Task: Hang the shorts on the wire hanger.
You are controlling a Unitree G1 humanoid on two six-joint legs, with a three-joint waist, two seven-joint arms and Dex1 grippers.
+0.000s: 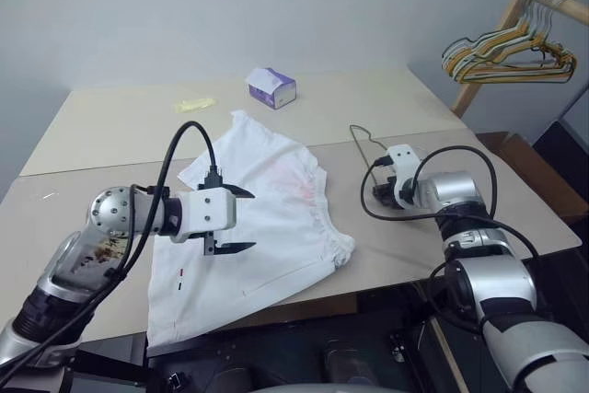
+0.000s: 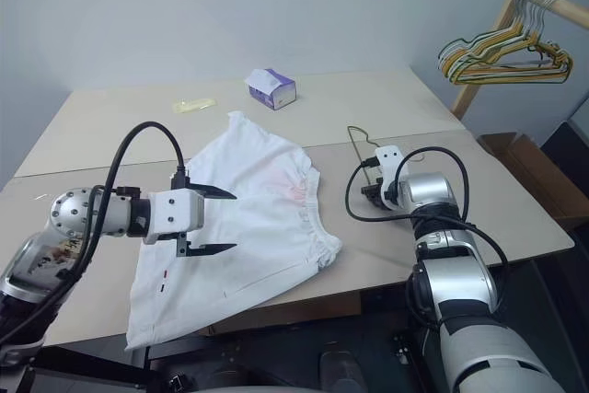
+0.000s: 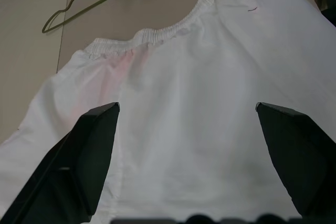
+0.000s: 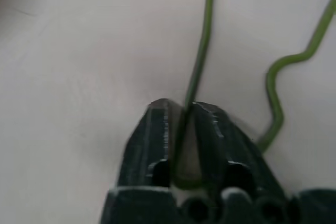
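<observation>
Two grippers work over a beige table (image 1: 110,126). The left gripper (image 1: 232,220) hovers above the shorts (image 1: 276,227) with its two black fingers (image 3: 89,156) spread wide and nothing between them; in the left wrist view the white cloth lies below the gap, clear of both fingers. The right gripper (image 4: 179,114) rests low on the table, to the right of the shorts, with its jaws closing on a thin strand of the hanger (image 4: 202,40). In the right wrist view the green wire runs straight between the two fingertips and continues away across the tabletop, while a second, kinked strand lies just beside it.

The shorts lie flat on the table near its front edge, between the two arms. The gathered waistband (image 3: 157,34) faces the right gripper. The leg hems point toward the left arm, and one lower corner hangs slightly over the table edge. A faint pink stain (image 1: 293,177) shows near the waistband, and a small red-and-black mark (image 1: 180,276) sits near one hem.

The hanger lies on the table just beyond the waistband, apart from the cloth, with a shoulder corner pointing toward the far side.

Farther back on the table stand a purple-and-white tissue box (image 1: 271,87) and a small yellow item (image 1: 193,105). A bunch of coloured hangers (image 1: 506,51) hangs from a wooden rack (image 1: 502,20) at the far right.
</observation>
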